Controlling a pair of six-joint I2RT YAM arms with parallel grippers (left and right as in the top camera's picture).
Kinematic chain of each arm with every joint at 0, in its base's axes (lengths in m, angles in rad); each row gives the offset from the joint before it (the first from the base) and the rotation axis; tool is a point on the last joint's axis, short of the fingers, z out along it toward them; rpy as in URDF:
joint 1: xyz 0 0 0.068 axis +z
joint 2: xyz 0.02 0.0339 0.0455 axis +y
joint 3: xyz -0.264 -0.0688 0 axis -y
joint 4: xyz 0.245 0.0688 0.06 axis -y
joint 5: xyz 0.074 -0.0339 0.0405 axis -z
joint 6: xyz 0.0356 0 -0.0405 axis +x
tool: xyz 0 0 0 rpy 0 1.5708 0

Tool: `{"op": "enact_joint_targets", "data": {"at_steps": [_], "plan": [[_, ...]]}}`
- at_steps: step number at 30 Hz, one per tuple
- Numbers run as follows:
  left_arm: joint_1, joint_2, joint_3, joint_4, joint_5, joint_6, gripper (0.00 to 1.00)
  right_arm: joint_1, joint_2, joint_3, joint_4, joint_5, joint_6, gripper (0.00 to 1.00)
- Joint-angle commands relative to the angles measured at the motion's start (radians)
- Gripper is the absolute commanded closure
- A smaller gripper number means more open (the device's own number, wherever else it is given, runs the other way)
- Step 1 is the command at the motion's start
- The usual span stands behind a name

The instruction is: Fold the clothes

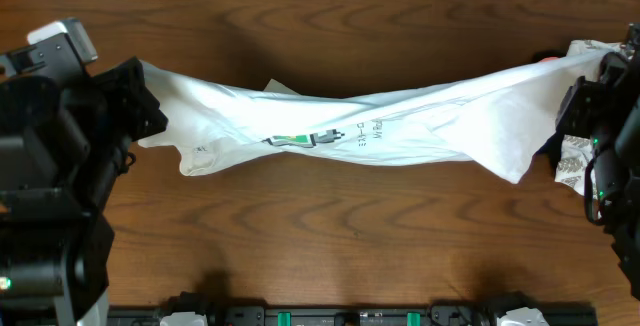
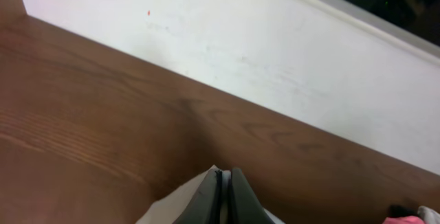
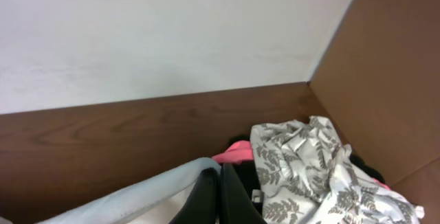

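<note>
Left claw and right claw pinch one white T-shirt taut over the bench, one leaf-print cloth beside it.

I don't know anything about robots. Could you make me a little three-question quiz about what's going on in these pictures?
1. True or false: the white T-shirt is already folded into a small bundle.
2. The left gripper and the right gripper are each: A) open, B) shut on the T-shirt, C) shut on a pink cloth.
3. Fill in: the small print on the T-shirt is mostly ____.

Key: 1 false, it is stretched out between the two grippers; 2 B; 3 dark.
</note>
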Motion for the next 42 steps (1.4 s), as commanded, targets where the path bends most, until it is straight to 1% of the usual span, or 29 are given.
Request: {"op": "enact_joint_targets", "data": {"at_steps": [1,5,9,16,20,24,27,30,32,34,35,36,37,42], "plan": [[0.005,-0.042,0.008,0.016,-0.020,-0.005,0.94,-0.009,-0.006,0.050,-0.003,0.046,-0.025,0.99],[0.005,-0.076,0.008,0.047,-0.028,-0.005,0.94,-0.009,-0.005,0.066,-0.003,0.046,-0.026,0.99],[0.005,-0.057,0.008,0.052,-0.027,-0.005,0.94,-0.009,0.024,0.066,-0.024,0.044,-0.025,0.99],[0.005,0.082,0.008,0.032,-0.027,-0.009,0.94,-0.009,0.196,0.065,-0.082,0.011,-0.025,0.99],[0.005,0.163,0.008,-0.020,-0.022,-0.008,0.94,-0.009,0.285,0.066,-0.096,0.012,-0.024,0.99],[0.005,0.222,0.007,-0.092,0.080,-0.009,0.94,-0.009,0.311,0.066,-0.085,0.012,-0.023,0.99],[0.002,0.278,0.003,-0.170,0.236,-0.008,0.94,-0.009,0.302,0.066,-0.072,0.012,-0.023,0.99],[-0.010,0.333,-0.018,-0.249,0.340,-0.008,0.94,-0.009,0.298,0.066,-0.079,0.011,-0.023,0.99],[-0.032,0.363,-0.043,-0.286,0.371,-0.008,0.94,-0.009,0.299,0.066,-0.088,0.010,-0.021,0.99],[-0.073,0.389,-0.076,-0.304,0.372,-0.004,0.93,-0.009,0.299,0.066,-0.093,-0.005,-0.021,0.99],[-0.097,0.397,-0.095,-0.303,0.375,-0.005,0.87,-0.009,0.299,0.066,-0.093,-0.013,-0.021,0.99],[-0.125,0.403,-0.115,-0.299,0.377,-0.005,0.79,-0.009,0.299,0.066,-0.094,-0.020,-0.021,0.99],[-0.164,0.406,-0.142,-0.289,0.378,-0.006,0.73,-0.009,0.299,0.066,-0.095,-0.022,-0.021,0.99],[-0.297,0.406,-0.275,-0.202,0.377,-0.107,0.58,-0.009,0.299,0.066,-0.101,-0.022,-0.021,0.99]]}}
